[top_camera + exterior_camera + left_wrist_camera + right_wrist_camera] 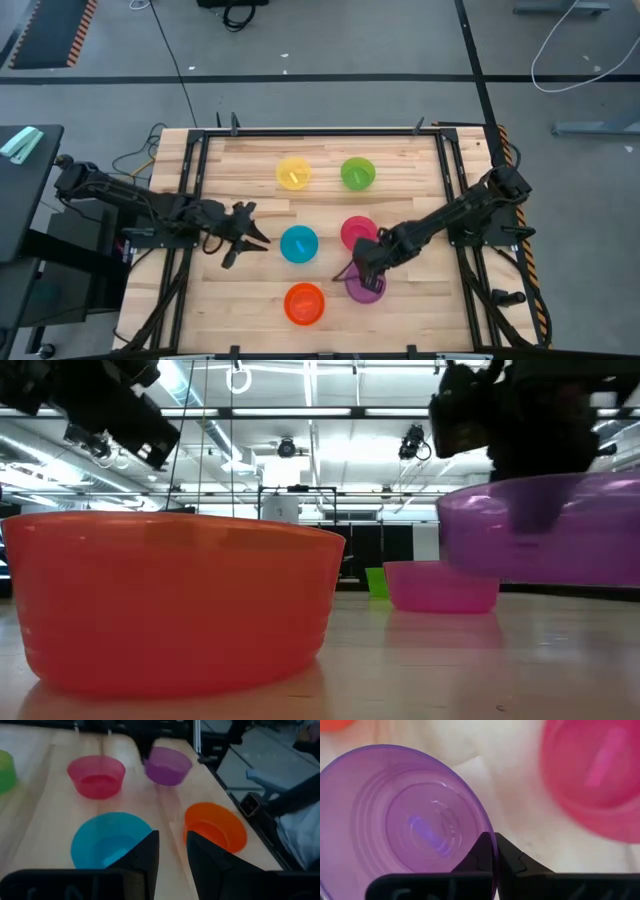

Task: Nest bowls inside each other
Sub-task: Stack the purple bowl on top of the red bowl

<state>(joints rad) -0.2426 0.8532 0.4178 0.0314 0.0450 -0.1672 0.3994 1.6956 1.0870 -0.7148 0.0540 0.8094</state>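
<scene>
Six small bowls show in the high view: yellow (293, 172) and green (357, 172) toward the far edge, blue (298, 244) and pink (358, 232) in the middle, orange (304, 303) and purple (365, 287) near the front. All but the purple one stand upright on their bases, apart from one another. My right gripper (369, 270) is shut on the purple bowl (410, 820), just on the near side of the pink bowl (595, 775). My left gripper (255, 230) hovers open left of the blue bowl (107, 842), touching nothing. My right gripper pinches the purple bowl's rim (492, 847) on its far side, one finger inside the bowl and one outside. The fingers slant down from the far right. In the low view the purple bowl (540, 530) hangs upright, lifted clear of the table.
A black frame rail (320, 131) borders the wooden table (240, 290). Bare wood lies to the left of the orange bowl (170, 600) and on the near side of the left gripper (172, 847). Cables and arm mounts sit beyond both side rails.
</scene>
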